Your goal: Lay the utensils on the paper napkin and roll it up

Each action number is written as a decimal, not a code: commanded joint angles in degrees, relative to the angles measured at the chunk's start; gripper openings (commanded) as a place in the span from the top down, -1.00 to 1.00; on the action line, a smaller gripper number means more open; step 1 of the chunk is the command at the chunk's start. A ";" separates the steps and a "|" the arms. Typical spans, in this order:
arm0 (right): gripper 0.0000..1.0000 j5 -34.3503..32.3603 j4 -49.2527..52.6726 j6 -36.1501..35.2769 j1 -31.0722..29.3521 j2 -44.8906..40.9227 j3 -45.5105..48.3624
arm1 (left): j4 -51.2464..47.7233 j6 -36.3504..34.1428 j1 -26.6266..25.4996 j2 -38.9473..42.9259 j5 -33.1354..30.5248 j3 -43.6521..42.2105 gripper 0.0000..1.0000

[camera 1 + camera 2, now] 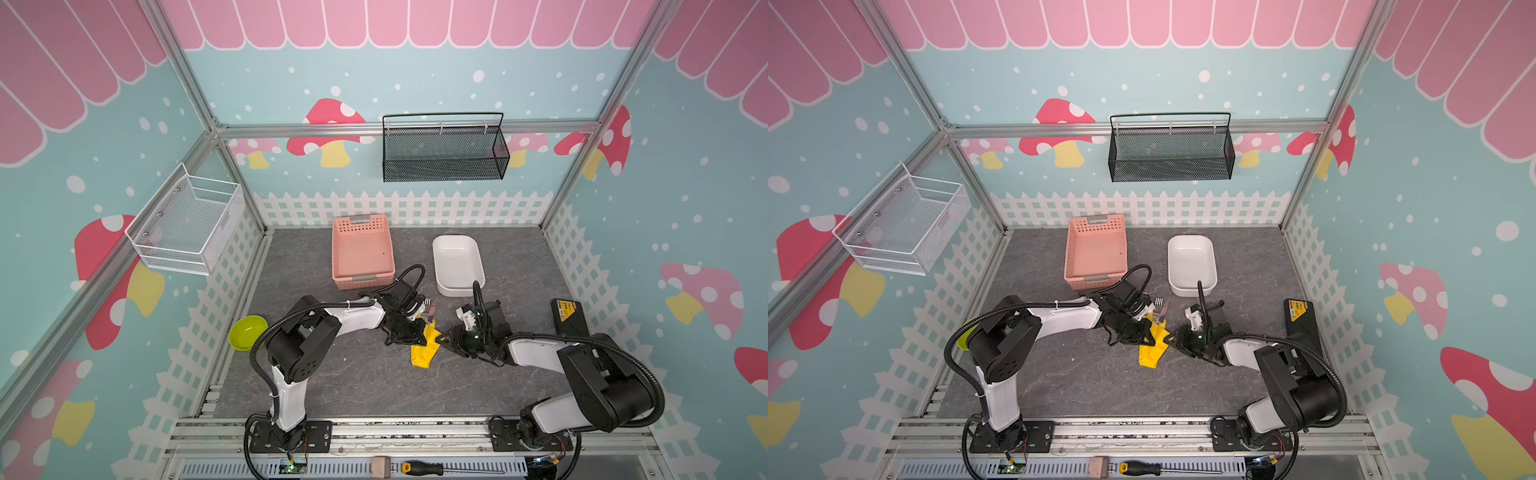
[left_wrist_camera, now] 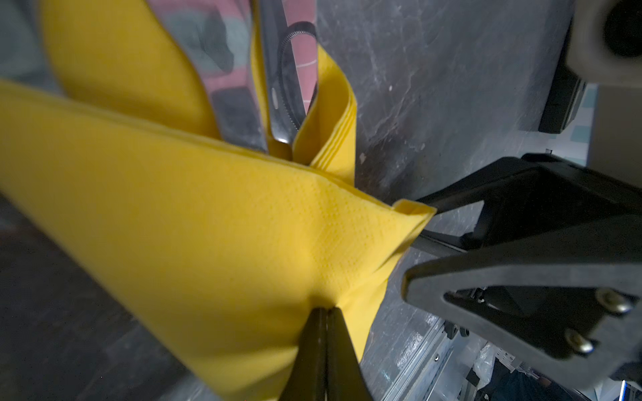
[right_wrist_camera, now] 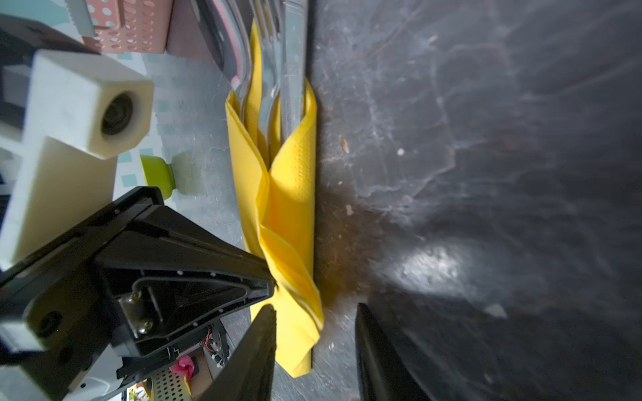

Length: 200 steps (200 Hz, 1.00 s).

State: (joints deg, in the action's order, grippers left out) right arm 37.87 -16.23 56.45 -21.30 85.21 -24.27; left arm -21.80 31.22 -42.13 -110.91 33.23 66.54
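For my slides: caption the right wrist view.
Open right gripper by the yellow napkin wrapped around utensils; left gripper pinches it.

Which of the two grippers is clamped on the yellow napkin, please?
The left gripper: its jaws are shut on the napkin, whereas the right gripper stands open, gripping nothing.

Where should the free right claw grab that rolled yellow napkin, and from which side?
Take the paper napkin at its wrapped middle, below where the utensils poke out, jaws across its narrow width. Come from the side of the right claw, which stands open; the left claw pinches the flap opposite. The roll lies flat and slim, so crosswise should suit.
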 commanded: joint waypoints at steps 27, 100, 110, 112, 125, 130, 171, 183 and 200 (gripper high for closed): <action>0.80 3.37 -8.71 1.73 0.45 3.57 1.13 | -1.20 -0.81 -0.15 -1.48 -0.89 0.91 0.88; 1.00 3.79 -8.53 0.41 0.47 5.95 2.67 | -9.28 -5.27 1.33 -0.95 -5.23 12.45 0.75; 1.00 3.90 -8.51 0.33 0.46 5.93 2.56 | -11.29 -6.50 1.44 -2.18 -5.58 15.20 0.74; 1.00 3.95 -8.52 0.33 0.42 6.00 2.54 | -11.63 -6.69 1.39 -2.51 -5.67 15.68 0.74; 1.00 4.05 -8.41 0.33 0.41 5.99 2.26 | -13.49 -7.97 1.43 -4.44 -5.98 18.77 0.73; 1.00 4.06 -8.44 0.31 0.47 5.95 2.22 | -14.14 -8.45 1.44 -5.20 -5.99 20.04 0.73; 1.00 4.29 -8.46 0.22 0.44 6.32 2.04 | -20.07 -12.55 0.92 -11.52 -9.73 28.90 0.70; 1.00 4.32 -8.39 0.24 0.47 6.41 1.96 | -21.01 -13.13 0.59 -12.71 -10.54 30.53 0.70; 1.00 4.41 -8.43 0.24 0.47 6.61 1.95 | -21.26 -13.21 -0.03 -14.20 -9.99 32.09 0.71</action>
State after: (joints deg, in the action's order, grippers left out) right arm 41.67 -24.10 57.36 -20.99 90.85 -22.09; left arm -39.05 20.88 -41.25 -123.50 24.99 95.46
